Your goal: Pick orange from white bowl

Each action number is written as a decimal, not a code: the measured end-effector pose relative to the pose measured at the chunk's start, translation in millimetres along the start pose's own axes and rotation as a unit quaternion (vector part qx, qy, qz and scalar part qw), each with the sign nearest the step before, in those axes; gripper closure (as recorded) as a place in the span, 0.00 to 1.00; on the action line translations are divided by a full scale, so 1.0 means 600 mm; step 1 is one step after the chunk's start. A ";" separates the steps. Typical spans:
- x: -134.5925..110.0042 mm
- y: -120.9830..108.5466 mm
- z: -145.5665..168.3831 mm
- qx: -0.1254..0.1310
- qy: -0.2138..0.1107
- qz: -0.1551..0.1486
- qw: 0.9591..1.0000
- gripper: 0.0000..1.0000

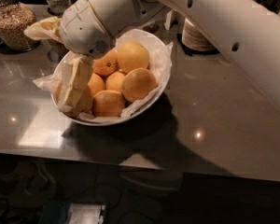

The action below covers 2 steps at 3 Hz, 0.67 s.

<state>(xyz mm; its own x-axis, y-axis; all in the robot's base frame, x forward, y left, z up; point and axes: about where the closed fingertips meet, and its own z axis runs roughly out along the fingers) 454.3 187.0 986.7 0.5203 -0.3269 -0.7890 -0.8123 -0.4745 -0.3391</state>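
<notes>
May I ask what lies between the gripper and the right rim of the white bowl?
The camera view shows oranges packed there: the gripper is down at the left side of the white bowl, and fruit fills the rest.
</notes>
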 end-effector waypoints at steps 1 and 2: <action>0.039 0.024 0.004 0.008 -0.015 0.044 0.999 0.00; 0.082 0.044 0.017 0.006 -0.033 0.083 0.996 0.00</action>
<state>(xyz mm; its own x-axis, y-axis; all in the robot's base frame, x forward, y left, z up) 455.6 166.6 933.9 0.3610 -0.3456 -0.8661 -0.8889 -0.4085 -0.2075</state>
